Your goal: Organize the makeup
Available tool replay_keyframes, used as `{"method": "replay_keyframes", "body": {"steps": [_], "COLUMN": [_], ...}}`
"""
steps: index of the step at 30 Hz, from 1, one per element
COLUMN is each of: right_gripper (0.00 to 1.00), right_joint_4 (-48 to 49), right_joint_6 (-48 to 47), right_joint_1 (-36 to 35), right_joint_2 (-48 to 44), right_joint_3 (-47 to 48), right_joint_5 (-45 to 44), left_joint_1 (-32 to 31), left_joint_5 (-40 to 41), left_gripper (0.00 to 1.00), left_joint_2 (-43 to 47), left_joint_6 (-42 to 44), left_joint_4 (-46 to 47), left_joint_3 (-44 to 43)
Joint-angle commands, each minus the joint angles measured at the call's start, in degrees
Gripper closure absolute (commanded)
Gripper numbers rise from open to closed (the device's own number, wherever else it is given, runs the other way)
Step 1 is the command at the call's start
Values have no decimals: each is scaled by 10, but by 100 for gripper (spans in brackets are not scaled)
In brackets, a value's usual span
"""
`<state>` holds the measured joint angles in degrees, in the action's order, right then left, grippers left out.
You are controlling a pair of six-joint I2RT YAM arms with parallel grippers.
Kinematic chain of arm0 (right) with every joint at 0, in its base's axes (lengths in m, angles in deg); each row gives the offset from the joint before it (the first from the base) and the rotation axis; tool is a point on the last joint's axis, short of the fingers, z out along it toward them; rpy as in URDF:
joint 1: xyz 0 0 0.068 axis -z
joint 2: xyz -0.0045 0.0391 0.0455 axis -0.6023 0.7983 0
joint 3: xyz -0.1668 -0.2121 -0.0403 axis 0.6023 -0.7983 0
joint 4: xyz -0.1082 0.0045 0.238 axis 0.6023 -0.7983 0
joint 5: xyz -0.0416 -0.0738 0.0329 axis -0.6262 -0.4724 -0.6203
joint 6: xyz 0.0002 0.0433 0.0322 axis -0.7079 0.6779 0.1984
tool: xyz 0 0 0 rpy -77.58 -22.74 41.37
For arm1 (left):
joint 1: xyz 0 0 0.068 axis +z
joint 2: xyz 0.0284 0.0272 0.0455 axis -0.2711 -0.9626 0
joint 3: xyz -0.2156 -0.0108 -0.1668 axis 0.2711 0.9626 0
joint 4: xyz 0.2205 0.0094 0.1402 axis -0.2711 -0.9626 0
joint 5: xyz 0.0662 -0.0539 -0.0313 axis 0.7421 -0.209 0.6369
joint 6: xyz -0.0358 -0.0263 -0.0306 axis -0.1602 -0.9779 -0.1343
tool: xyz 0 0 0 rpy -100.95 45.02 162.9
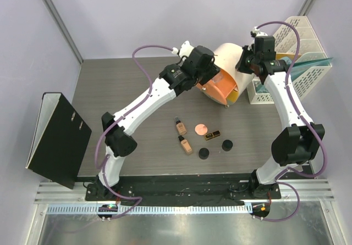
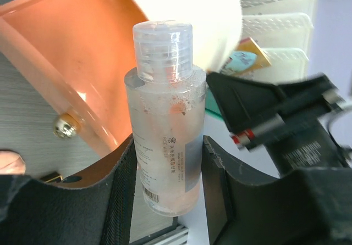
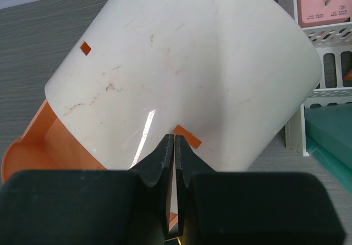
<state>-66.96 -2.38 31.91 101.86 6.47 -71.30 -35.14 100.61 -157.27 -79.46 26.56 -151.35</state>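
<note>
- Your left gripper [image 2: 168, 168]: clamped on the clear bottle [image 2: 165, 129], cap uppermost in the wrist view, just beside the open orange drawer [image 2: 71, 53] of the cream drum box [image 3: 181, 63], far centre.
- Your right gripper [image 3: 174, 146]: jaws drawn together with only a slit between them, tips at the drum's cream shell. You cannot tell whether they pinch anything.
- On your table [image 1: 121, 85], centre, nearer than the drum: beige bottle [image 1: 180, 126] and second beige bottle [image 1: 186, 144], both lying down at the left; pink compact [image 1: 202, 128]; black-gold lipstick [image 1: 212, 134] just to its right; black jar [image 1: 226, 144] and second black jar [image 1: 204, 153] nearest.
</note>
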Motion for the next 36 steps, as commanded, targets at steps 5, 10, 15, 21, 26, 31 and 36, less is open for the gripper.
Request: {"method": "replay_keyframes", "body": {"steps": [5,10,15,21,26,31,36], "right_gripper": [89,89,89,89,89,89,89], "right_joint_4": [-60,-60,-61,-60,-60,-60,-60], "right_joint_6": [-7,-7,-9,-10,-13,-13,-13], "right_joint_1": [-6,-6,-6,-6,-6,-6,-6], "right_joint_2": [7,7,9,10,11,15,16], "right_joint_3": [-36,-39,-39,-38,-39,-36,-35], "right_joint_5": [21,22,20,17,16,16,12], "left_joint_1": [6,9,15,17,19,25,29], "left_joint_5": [41,41,11,-9,-10,-11,-23], "left_gripper": [100,96,60,42,36,36,35], "left_joint_2": [-7,-9,-8,-14,-14,-13,0], "left_joint_6": [-48,-36,-26,-19,-9,-1,39], "left_joint_4": [51,85,132,167,183,192,203], "left_joint_3": [9,19,44,54,52,47,30]}}
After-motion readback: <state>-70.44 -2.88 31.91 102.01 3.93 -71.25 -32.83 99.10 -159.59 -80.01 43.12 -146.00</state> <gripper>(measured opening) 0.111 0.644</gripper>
